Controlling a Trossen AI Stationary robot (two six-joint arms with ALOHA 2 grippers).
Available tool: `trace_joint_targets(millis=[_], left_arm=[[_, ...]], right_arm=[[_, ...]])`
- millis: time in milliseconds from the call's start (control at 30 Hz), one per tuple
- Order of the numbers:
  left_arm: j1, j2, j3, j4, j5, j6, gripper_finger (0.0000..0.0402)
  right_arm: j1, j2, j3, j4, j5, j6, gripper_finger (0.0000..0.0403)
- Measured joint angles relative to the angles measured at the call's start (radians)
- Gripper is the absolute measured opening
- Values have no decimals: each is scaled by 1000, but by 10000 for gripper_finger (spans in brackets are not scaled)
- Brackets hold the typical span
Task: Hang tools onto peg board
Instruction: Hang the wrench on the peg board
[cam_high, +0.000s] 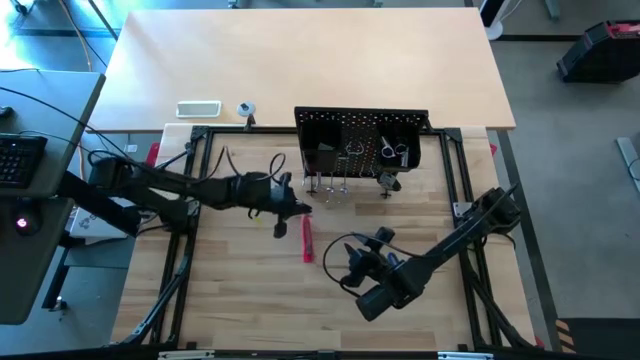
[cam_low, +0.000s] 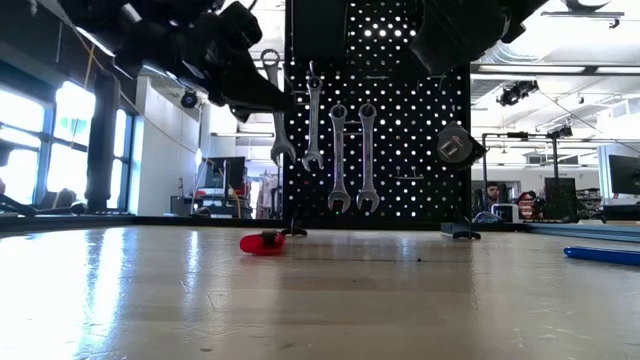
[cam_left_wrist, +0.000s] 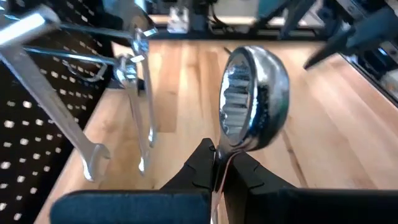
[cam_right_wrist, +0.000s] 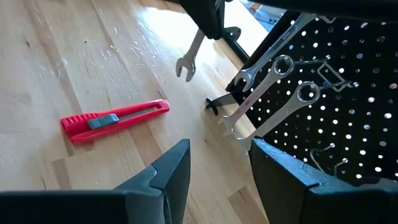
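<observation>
The left gripper (cam_left_wrist: 219, 171) is squeezing tight on a silver wrench (cam_left_wrist: 252, 102). Its two dark fingers (cam_left_wrist: 198, 168) are pinching the thin handle, and the round ring end is sticking out past them. Seen from table height, this wrench (cam_low: 277, 105) is hanging down in the air just in front of the left edge of the peg board (cam_low: 400, 130), not touching the table. From above, the left gripper (cam_high: 296, 206) is reaching in from the left and sitting just in front of the peg board (cam_high: 330, 128).

Three more wrenches (cam_low: 338, 160) are already hanging side by side on the board. A round silver tool (cam_low: 455, 146) is hanging farther to the right on it.

A red-handled tool (cam_right_wrist: 115, 119) is lying flat on the wooden table (cam_high: 250, 300), near the held wrench and well in front of the board. A blue thing (cam_low: 600, 255) is lying at the far right edge of the table-height view.

The right gripper (cam_right_wrist: 214, 168) is waiting over the table in front of the board, near the red tool. Its fingers (cam_right_wrist: 171, 171) are standing partly open and holding nothing.
</observation>
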Motion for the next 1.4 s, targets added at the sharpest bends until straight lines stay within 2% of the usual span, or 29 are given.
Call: trace_joint_targets(millis=[100,267,500,867,1200,1400], left_arm=[[28,0,32,-84,62,37,0],[48,0,121,-237,106,103,0],[85,0,220,-392,109,150,0],[159,6,227,-426,131,145,0],[202,6,227,-402,136,165,0],[225,39,230,-353,177,166,0]], right_arm=[[0,0,0,0,-1,0,161],[-2,0,0,-3,-1,-2,161],[-7,0,0,-6,-1,-3,161],[-7,-1,0,-6,-6,-2,161],[-10,-1,0,2,0,-3,161],[-16,-1,0,5,0,-3,161]])
